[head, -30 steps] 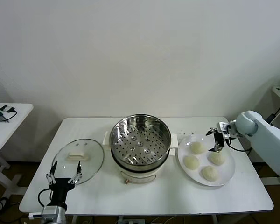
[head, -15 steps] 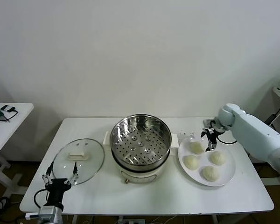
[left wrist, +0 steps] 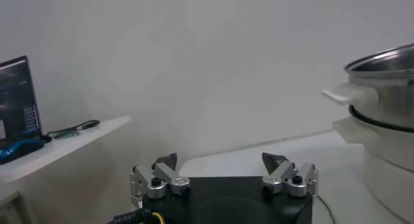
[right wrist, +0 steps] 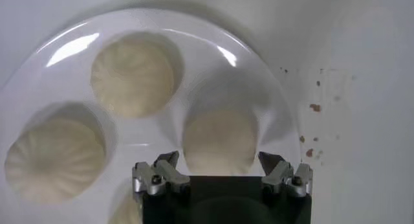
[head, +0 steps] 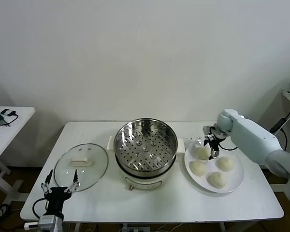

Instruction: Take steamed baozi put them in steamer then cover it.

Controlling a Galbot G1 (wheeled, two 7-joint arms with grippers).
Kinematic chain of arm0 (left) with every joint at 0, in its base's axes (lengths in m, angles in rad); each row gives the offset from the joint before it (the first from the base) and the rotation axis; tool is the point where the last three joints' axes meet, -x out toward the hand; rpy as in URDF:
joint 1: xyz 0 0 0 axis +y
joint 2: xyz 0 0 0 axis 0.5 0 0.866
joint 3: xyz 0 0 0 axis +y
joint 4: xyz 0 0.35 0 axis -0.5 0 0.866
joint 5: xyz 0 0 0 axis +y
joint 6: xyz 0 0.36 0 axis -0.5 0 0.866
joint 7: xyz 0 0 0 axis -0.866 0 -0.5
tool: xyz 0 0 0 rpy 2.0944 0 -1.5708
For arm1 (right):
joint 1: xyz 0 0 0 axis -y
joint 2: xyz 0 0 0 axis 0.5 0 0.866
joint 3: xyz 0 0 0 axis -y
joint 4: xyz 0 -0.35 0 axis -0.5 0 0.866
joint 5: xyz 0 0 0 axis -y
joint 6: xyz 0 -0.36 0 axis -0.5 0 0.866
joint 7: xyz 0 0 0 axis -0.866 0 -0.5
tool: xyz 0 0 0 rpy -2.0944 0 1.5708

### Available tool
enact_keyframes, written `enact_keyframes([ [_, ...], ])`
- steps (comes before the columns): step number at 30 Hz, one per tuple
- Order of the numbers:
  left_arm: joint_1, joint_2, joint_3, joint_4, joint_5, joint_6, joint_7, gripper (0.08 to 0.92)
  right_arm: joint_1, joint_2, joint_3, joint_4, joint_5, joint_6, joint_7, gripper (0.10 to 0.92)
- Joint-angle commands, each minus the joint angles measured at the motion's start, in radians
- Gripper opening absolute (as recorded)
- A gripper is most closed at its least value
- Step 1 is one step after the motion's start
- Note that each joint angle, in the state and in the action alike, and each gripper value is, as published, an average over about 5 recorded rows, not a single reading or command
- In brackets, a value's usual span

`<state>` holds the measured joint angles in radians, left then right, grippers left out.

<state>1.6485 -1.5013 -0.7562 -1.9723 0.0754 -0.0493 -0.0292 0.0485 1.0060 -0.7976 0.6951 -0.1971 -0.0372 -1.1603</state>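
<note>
The steamer (head: 145,150) stands mid-table, uncovered, its perforated tray bare; its side shows in the left wrist view (left wrist: 381,115). Four steamed baozi lie on a white plate (head: 238,182) to its right: back left (head: 203,152), front left (head: 198,167), back right (head: 225,163), front (head: 217,180). My right gripper (head: 213,146) is open and hovers just over the back-left baozi, which lies between its fingertips in the right wrist view (right wrist: 220,141). Three more baozi (right wrist: 132,75) (right wrist: 55,157) show there, one only partly. My left gripper (head: 59,187) is open and empty at the table's front left.
A glass lid (head: 81,165) with a cream handle lies flat left of the steamer, just beyond my left gripper (left wrist: 220,164). A second white table (head: 5,128) stands at the far left. Small brown specks (right wrist: 314,107) mark the table beside the plate rim (right wrist: 65,44).
My right gripper has moved left across the plate, from its back right to over the back-left baozi. My left gripper has shifted slightly left.
</note>
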Motion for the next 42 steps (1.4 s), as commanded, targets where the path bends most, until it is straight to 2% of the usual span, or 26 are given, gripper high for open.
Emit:
enact_keyframes([
  [1,0.003,-0.001,-0.002,0.001,0.000,-0.001,-0.001,0.823,0.005,0.015,-0.002,-0.019,0.001,0.001,-0.004,0.722],
  [12,0.008,-0.002,-0.004,-0.002,-0.001,-0.002,-0.004,0.823,0.078,-0.011,-0.060,0.026,0.041,0.045,-0.008,0.682],
  [22,0.022,0.001,-0.012,-0.010,-0.006,-0.003,-0.005,0.823,0.461,-0.036,-0.359,0.203,0.119,0.278,-0.045,0.679],
  [27,0.027,0.001,-0.011,-0.014,-0.007,-0.002,-0.006,0.823,0.644,0.020,-0.444,0.270,0.134,0.402,-0.071,0.679],
  [33,0.034,-0.013,0.002,-0.017,-0.005,-0.004,-0.008,0.823,0.732,0.137,-0.420,0.300,0.073,0.544,-0.085,0.679],
  [42,0.049,-0.009,0.003,-0.026,-0.009,-0.004,-0.011,0.823,0.666,0.300,-0.364,0.449,-0.036,0.598,-0.090,0.686],
])
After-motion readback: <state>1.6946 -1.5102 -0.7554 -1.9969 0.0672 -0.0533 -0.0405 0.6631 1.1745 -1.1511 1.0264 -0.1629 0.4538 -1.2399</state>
